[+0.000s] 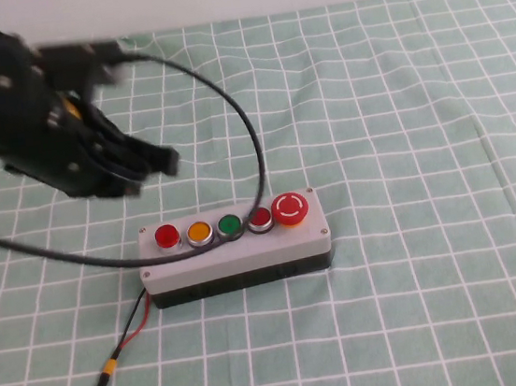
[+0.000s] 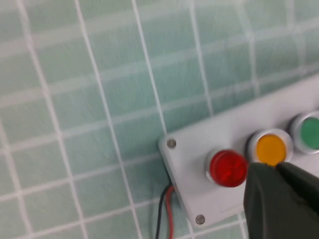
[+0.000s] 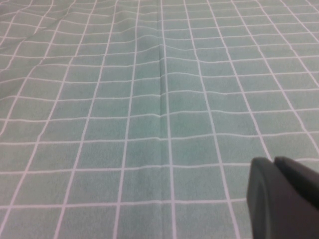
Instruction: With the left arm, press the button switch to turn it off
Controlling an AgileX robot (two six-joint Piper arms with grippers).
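The button switch (image 1: pixel 166 235) is the small bright-red round button with a silver ring at the left end of the grey box (image 1: pixel 237 252). It also shows in the left wrist view (image 2: pixel 228 168). My left gripper (image 1: pixel 165 160) is shut and empty. It hangs in the air beyond the box's left end and is not touching it. In the left wrist view its tips (image 2: pixel 275 167) sit just beside the red button and overlap the yellow button (image 2: pixel 270 148). My right gripper (image 3: pixel 273 162) is shut and empty over bare cloth, out of the high view.
The box's row continues with a green button (image 1: pixel 230 224), a darker red button (image 1: pixel 260 217) and a large red mushroom button (image 1: pixel 290 208). The arm's black cable (image 1: pixel 254 146) arcs over the box. Red and black wires (image 1: pixel 129 333) leave the box's front left. A green checked cloth (image 1: pixel 420 135) covers the table.
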